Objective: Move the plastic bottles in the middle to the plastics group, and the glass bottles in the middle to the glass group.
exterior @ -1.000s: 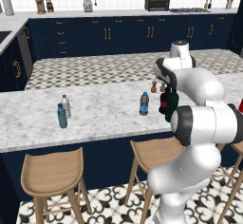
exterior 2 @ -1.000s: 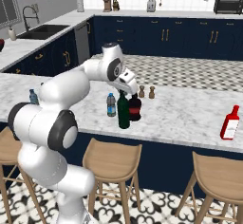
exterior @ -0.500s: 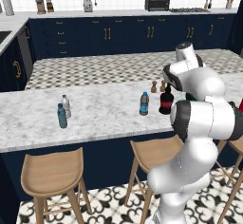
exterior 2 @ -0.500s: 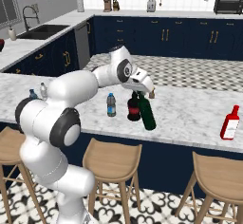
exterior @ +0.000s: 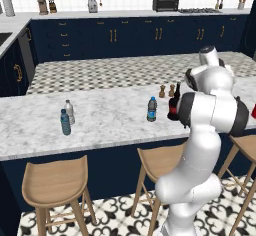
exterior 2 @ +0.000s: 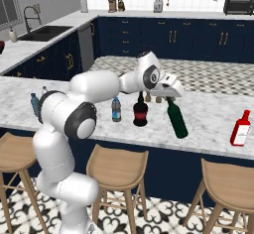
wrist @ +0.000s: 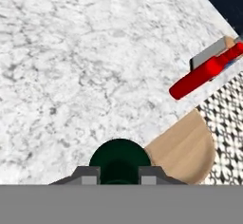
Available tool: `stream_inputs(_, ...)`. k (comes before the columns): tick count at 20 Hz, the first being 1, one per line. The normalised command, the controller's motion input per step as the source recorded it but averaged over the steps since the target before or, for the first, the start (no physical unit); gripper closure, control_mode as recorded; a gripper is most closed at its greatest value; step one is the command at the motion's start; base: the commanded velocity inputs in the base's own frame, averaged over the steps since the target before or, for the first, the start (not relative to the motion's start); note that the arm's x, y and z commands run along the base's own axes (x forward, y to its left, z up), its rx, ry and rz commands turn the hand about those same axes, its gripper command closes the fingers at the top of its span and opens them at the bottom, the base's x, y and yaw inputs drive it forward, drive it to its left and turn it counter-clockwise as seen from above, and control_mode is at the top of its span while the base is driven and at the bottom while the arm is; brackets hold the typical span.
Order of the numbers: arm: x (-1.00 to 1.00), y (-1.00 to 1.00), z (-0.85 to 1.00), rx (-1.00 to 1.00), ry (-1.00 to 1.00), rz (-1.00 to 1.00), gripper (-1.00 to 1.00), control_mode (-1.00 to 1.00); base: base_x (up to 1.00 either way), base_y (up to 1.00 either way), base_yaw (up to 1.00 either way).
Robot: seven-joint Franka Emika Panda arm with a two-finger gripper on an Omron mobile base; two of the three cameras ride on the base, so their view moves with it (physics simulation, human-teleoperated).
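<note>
My gripper is shut on the neck of the tall dark green bottle, which hangs tilted over the marble counter. In the hand view the green bottle sits between my fingertips, with the red object of the glass group ahead to the right. The red object stands near the counter's right end. The blackish red-label bottle and the blue-label plastic bottle stand mid-counter. The plastics group, a light-blue bottle and a white-capped bottle, stands far left.
Two small brown grinders stand behind the middle bottles. Wooden stools line the counter's near side, and one stool seat lies below the counter edge. A sink is at the back left.
The arm has swung right along the counter with the green bottle, away from the blackish bottle and toward the red object. The bottle now leans more.
</note>
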Motion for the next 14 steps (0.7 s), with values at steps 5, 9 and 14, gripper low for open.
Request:
stream_inputs(5,0.17,-0.89,0.0,0.05,0.0,0.1,1.0,-1.0,0.0,0.0,0.0)
stream_inputs(9,0.22,-0.87,0.0,0.08,0.0,0.15,1.0,-1.0,0.0,0.0,0.0)
stream_inputs(14,0.22,-0.79,-0.02,0.14,-0.01,0.19,1.0,-1.0,0.0,0.0,0.0)
